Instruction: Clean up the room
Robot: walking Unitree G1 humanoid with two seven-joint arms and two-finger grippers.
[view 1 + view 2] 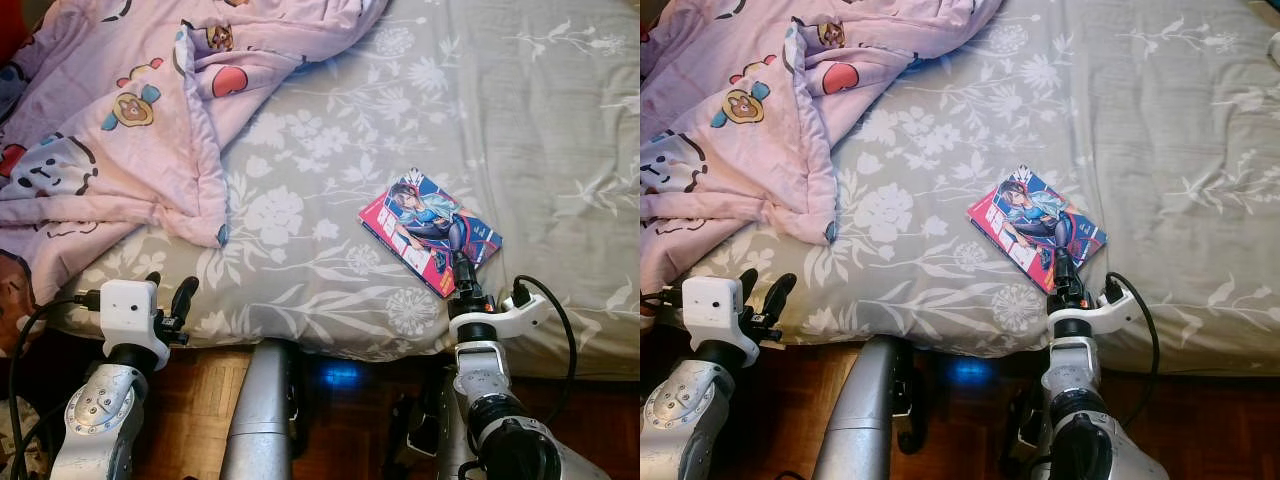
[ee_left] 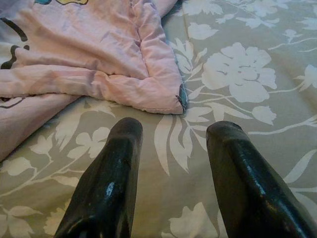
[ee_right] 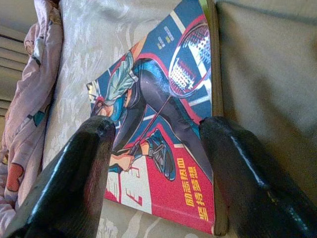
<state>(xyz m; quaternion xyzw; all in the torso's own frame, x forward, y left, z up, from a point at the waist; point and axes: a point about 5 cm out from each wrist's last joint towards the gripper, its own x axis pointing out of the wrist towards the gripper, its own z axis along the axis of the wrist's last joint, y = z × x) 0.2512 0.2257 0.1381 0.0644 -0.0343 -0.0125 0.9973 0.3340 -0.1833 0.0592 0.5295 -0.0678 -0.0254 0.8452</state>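
A comic book with a red and blue cover lies flat on the grey flowered bedsheet, near the bed's front edge. My right gripper reaches over that edge, and its tips sit at the book's near corner. In the right wrist view the right gripper is open, with one finger on either side of the cover. A rumpled pink quilt with cartoon prints covers the bed's left part. My left gripper stands open at the bed edge, its fingers pointing at the quilt's corner.
The mattress's front edge runs across just ahead of both wrists, above a dark wooden floor. Part of my silver body stands between the arms. The right half of the sheet is bare and wrinkled.
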